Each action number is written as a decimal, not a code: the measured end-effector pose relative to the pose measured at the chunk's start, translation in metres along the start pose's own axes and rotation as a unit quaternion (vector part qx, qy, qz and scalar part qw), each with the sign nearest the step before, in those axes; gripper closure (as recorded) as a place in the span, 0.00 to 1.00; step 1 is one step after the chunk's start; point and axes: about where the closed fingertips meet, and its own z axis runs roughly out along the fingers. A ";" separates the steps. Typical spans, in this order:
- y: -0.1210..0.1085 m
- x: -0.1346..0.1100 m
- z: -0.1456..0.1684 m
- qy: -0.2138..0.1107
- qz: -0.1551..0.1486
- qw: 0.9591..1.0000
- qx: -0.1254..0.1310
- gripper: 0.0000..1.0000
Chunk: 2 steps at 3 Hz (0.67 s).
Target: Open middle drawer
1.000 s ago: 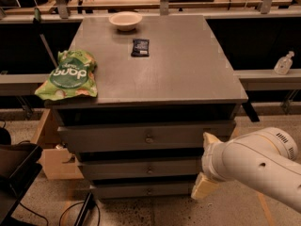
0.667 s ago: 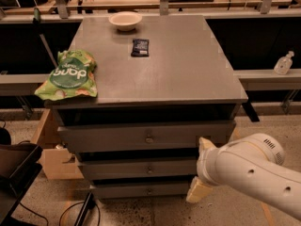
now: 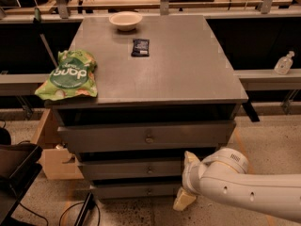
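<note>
The grey cabinet has three stacked drawer fronts. The middle drawer point(image 3: 122, 169) is the mid-sized front, with a small round knob point(image 3: 149, 169) at its centre, and it looks shut. My gripper point(image 3: 187, 181) is at the right end of the middle and bottom fronts, right of the knob. Its two cream fingers point(image 3: 191, 160) are spread apart, one above the other, and hold nothing. The white arm point(image 3: 244, 189) comes in from the lower right.
The top drawer point(image 3: 146, 136) with its larger knob is above and the bottom drawer point(image 3: 134, 190) below. On the cabinet top are a green snack bag point(image 3: 70, 75), a white bowl point(image 3: 125, 20) and a dark packet point(image 3: 140, 47). A cardboard box point(image 3: 54, 154) stands at the left.
My arm and gripper have moved left, closer to the right end of the drawer fronts. The drawers have not moved.
</note>
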 end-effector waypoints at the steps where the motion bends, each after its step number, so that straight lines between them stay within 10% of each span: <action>1: -0.012 -0.026 0.083 0.006 -0.032 0.999 -0.008 0.00; 2: -0.015 -0.025 0.088 0.007 -0.058 0.998 0.002 0.00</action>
